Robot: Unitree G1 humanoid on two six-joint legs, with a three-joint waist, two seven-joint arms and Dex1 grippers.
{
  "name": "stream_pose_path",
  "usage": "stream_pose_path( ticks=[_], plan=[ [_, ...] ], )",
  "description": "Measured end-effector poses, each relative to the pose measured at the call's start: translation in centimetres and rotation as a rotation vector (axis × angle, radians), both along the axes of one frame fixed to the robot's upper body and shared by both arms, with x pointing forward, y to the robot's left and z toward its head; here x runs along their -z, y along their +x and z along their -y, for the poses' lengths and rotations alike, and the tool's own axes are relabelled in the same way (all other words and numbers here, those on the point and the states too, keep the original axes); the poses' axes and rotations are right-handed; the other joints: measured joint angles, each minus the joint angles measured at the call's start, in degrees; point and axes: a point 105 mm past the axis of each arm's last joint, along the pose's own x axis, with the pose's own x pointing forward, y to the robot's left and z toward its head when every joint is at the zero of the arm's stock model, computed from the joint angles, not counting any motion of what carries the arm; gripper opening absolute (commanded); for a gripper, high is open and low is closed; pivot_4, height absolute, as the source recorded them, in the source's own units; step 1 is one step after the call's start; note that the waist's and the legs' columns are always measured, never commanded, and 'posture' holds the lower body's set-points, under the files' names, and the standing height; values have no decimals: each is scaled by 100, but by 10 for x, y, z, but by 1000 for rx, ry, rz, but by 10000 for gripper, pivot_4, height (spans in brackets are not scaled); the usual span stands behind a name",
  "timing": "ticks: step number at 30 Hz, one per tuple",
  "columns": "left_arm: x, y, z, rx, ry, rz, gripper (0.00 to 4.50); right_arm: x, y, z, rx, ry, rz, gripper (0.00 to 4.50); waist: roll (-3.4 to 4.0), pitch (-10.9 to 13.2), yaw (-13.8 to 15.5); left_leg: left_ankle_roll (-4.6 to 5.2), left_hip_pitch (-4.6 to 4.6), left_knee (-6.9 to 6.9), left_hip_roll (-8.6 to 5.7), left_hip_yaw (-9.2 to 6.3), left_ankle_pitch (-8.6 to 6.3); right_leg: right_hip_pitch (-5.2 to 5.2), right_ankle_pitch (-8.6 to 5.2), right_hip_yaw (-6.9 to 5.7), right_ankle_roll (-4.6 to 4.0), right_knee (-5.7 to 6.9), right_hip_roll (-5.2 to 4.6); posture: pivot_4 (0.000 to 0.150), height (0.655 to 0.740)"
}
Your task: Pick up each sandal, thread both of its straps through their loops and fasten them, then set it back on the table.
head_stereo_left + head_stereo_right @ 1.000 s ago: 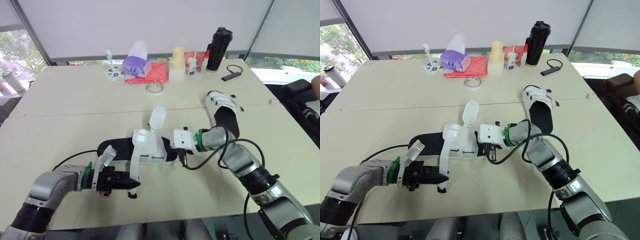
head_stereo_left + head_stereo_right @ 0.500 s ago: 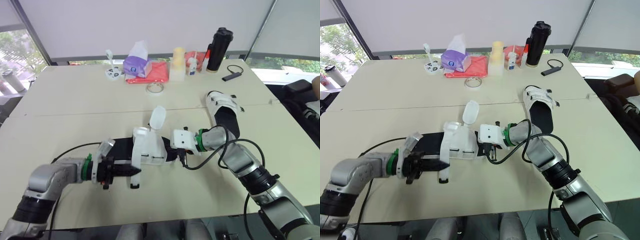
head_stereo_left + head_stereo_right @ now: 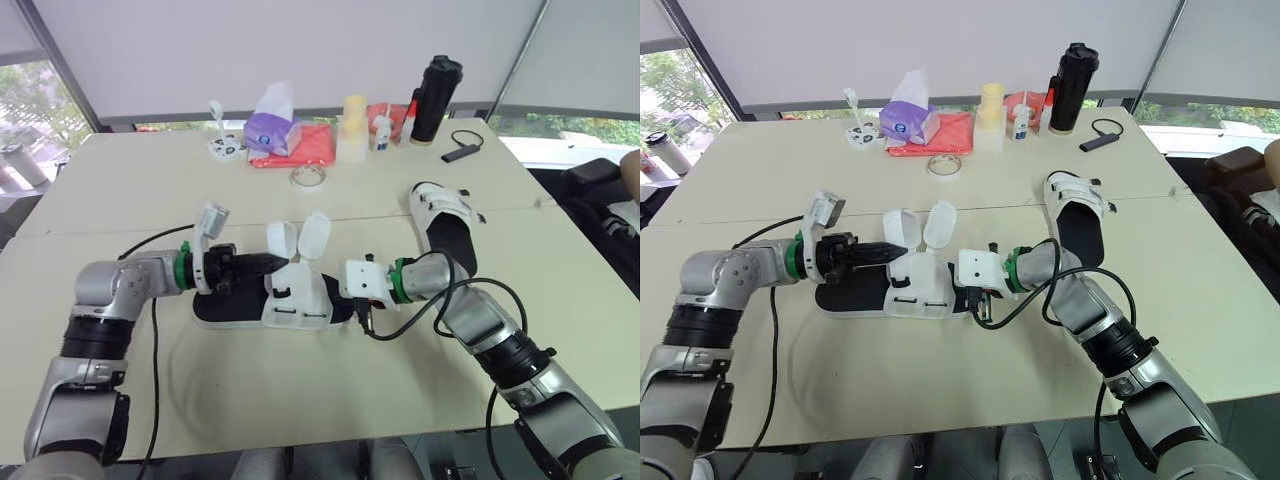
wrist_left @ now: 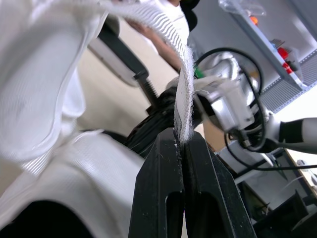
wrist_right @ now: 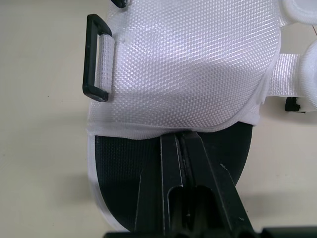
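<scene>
A sandal (image 3: 290,300) with a black sole and white upper lies flat mid-table. Its two white straps (image 3: 315,232) stand up, unthreaded. My left gripper (image 3: 283,262) reaches in from the left, shut on the end of the left strap (image 4: 185,74). My right gripper (image 5: 181,136) is shut on the edge of the white upper at the sandal's right end, also seen from the head (image 3: 345,303). A black loop (image 5: 96,59) sits free on the upper's side. The second sandal (image 3: 445,225) lies to the right with its straps across it.
Along the far edge stand a purple tissue box (image 3: 272,128), a red cloth (image 3: 312,146), a pale cup stack (image 3: 355,128), a black bottle (image 3: 438,98) and a small black device (image 3: 462,152). A tape roll (image 3: 308,177) lies further in.
My left gripper has swung from the sandal's near side up and over to its far left, and has just shut on the strap. The sandal still lies flat. The right arm has stayed put.
</scene>
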Motion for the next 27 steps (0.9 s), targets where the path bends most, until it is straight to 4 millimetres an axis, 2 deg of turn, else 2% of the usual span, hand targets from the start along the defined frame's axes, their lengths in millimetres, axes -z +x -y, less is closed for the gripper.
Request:
stream_pose_path(
  ticks=[3, 27],
  plan=[
    [10, -2, 4, 41, 21, -20, 284, 0, 0, 0, -2, 1, 1, 0, 0, 0, -1, 0, 0, -1, 0, 0, 0, -1, 0, 1, 0, 0, 0, 1500, 7400],
    [6, -5, 8, 102, 26, -17, 284, 0, 0, 0, 1, -2, 0, 0, 0, 0, -3, 0, 0, 0, 0, -1, 0, 0, 0, 1, 0, 0, -1, 1500, 7400]
  ],
)
